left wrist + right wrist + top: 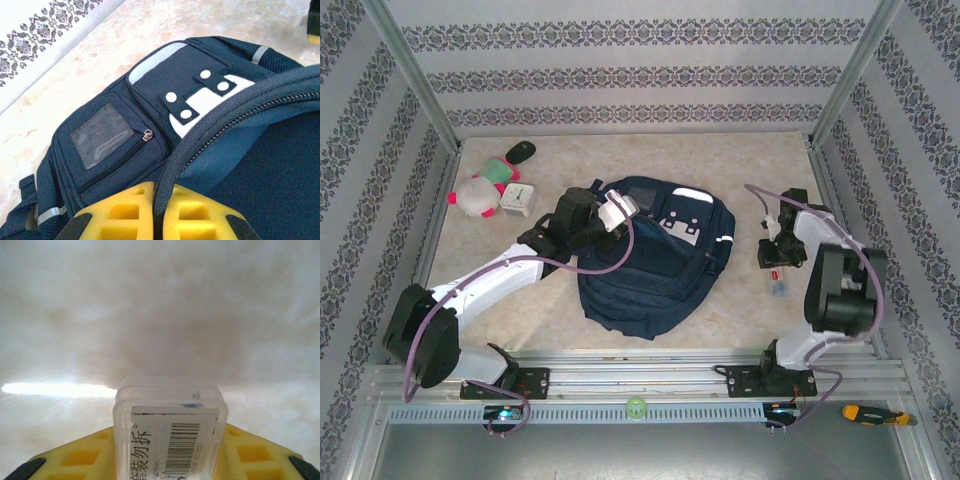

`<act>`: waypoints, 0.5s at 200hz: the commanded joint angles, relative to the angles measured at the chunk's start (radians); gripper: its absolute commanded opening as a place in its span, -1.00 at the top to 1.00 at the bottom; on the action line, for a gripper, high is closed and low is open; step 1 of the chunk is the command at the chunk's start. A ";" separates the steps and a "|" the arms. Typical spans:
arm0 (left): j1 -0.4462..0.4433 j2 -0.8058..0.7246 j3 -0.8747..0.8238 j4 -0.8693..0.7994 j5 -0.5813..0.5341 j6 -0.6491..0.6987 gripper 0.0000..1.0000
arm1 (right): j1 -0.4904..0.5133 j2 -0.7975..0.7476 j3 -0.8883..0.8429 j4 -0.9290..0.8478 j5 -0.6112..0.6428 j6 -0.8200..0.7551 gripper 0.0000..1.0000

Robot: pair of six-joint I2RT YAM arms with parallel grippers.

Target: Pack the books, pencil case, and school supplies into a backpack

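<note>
With the left end effector (159,222) pinched on the zip rim of the backpack (125,145) lying on the desk (740,320), the right end effector (170,465), clamped on a small clear box (170,405) off to its right, should lift squarely before crossing to the opening.

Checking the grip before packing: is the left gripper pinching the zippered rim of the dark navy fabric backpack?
Yes, the left gripper is shut, yellow fingers pinching the backpack's zippered rim.

A white label (172,442) on the clear plastic box (170,400), which sits between the fingers of the right claw (170,450), bears black Chinese characters, 装勿拆 legible, beside a barcode (186,434). The digits beneath it are too small to read.
</note>
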 commanded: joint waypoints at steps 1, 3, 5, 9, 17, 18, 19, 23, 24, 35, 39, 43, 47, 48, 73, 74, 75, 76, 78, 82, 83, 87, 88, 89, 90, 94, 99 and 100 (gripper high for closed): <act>0.017 -0.028 0.058 0.027 -0.026 -0.074 1.00 | 0.064 -0.266 0.001 0.024 -0.163 -0.039 0.41; 0.016 -0.028 0.058 0.027 -0.026 -0.076 1.00 | 0.070 -0.288 0.000 0.031 -0.182 -0.047 0.42; 0.016 -0.028 0.057 0.027 -0.025 -0.077 1.00 | 0.078 -0.310 -0.003 0.036 -0.199 -0.054 0.42; 0.015 -0.029 0.057 0.027 -0.026 -0.081 1.00 | 0.095 -0.352 -0.007 0.054 -0.238 -0.070 0.43; 0.016 -0.030 0.057 0.027 -0.025 -0.084 1.00 | 0.129 -0.433 -0.021 0.101 -0.317 -0.102 0.43; 0.017 -0.030 0.056 0.027 -0.025 -0.084 1.00 | 0.131 -0.443 -0.023 0.107 -0.326 -0.105 0.43; 0.017 -0.030 0.056 0.027 -0.023 -0.084 1.00 | 0.135 -0.452 -0.024 0.113 -0.337 -0.108 0.43; 0.016 -0.030 0.057 0.027 -0.025 -0.086 1.00 | 0.155 -0.487 -0.031 0.136 -0.379 -0.125 0.43; 0.017 -0.030 0.058 0.027 -0.023 -0.086 1.00 | 0.159 -0.496 -0.033 0.142 -0.390 -0.129 0.43; 0.017 -0.029 0.059 0.026 -0.020 -0.090 1.00 | 0.202 -0.577 -0.049 0.217 -0.496 -0.155 0.44; 0.016 -0.028 0.061 0.025 -0.019 -0.092 1.00 | 0.221 -0.600 -0.053 0.245 -0.530 -0.162 0.46; 0.017 -0.026 0.061 0.025 -0.017 -0.094 1.00 | 0.239 -0.620 -0.057 0.269 -0.567 -0.174 0.47; 0.017 -0.025 0.064 0.023 -0.014 -0.095 1.00 | 0.260 -0.638 -0.057 0.286 -0.608 -0.195 0.48; 0.016 -0.024 0.064 0.022 -0.013 -0.095 1.00 | 0.262 -0.642 -0.057 0.290 -0.617 -0.198 0.48; 0.017 -0.017 0.072 0.017 0.003 -0.110 1.00 | 0.470 -0.707 -0.051 0.344 -0.694 -0.385 0.49; 0.017 -0.016 0.072 0.017 0.004 -0.110 1.00 | 0.482 -0.708 -0.051 0.344 -0.693 -0.394 0.49; 0.017 -0.016 0.072 0.018 0.004 -0.112 1.00 | 0.494 -0.709 -0.051 0.345 -0.692 -0.403 0.50; 0.017 -0.016 0.073 0.018 0.004 -0.112 1.00 | 0.504 -0.710 -0.051 0.346 -0.690 -0.412 0.50; 0.016 -0.017 0.072 0.018 0.005 -0.113 1.00 | 0.527 -0.711 -0.051 0.346 -0.686 -0.430 0.49; 0.017 -0.015 0.072 0.019 0.007 -0.116 1.00 | 0.574 -0.711 -0.051 0.347 -0.676 -0.468 0.48; 0.017 -0.014 0.072 0.019 0.009 -0.116 1.00 | 0.586 -0.711 -0.051 0.347 -0.673 -0.475 0.47; 0.017 -0.014 0.074 0.019 0.011 -0.118 1.00 | 0.632 -0.709 -0.052 0.350 -0.655 -0.506 0.46; 0.016 -0.014 0.074 0.019 0.011 -0.119 1.00 | 0.643 -0.707 -0.052 0.351 -0.650 -0.513 0.45; 0.016 -0.014 0.076 0.019 0.011 -0.119 1.00 | 0.655 -0.706 -0.053 0.352 -0.645 -0.518 0.45; 0.016 -0.013 0.075 0.018 0.013 -0.121 1.00 | 0.666 -0.705 -0.052 0.354 -0.639 -0.524 0.45; 0.017 -0.013 0.077 0.016 0.014 -0.122 1.00 | 0.710 -0.698 -0.054 0.360 -0.614 -0.540 0.45; 0.016 -0.013 0.079 0.016 0.017 -0.124 1.00 | 0.758 -0.682 -0.052 0.364 -0.583 -0.556 0.45; 0.016 -0.013 0.078 0.016 0.018 -0.124 1.00 | 0.767 -0.678 -0.051 0.364 -0.580 -0.562 0.45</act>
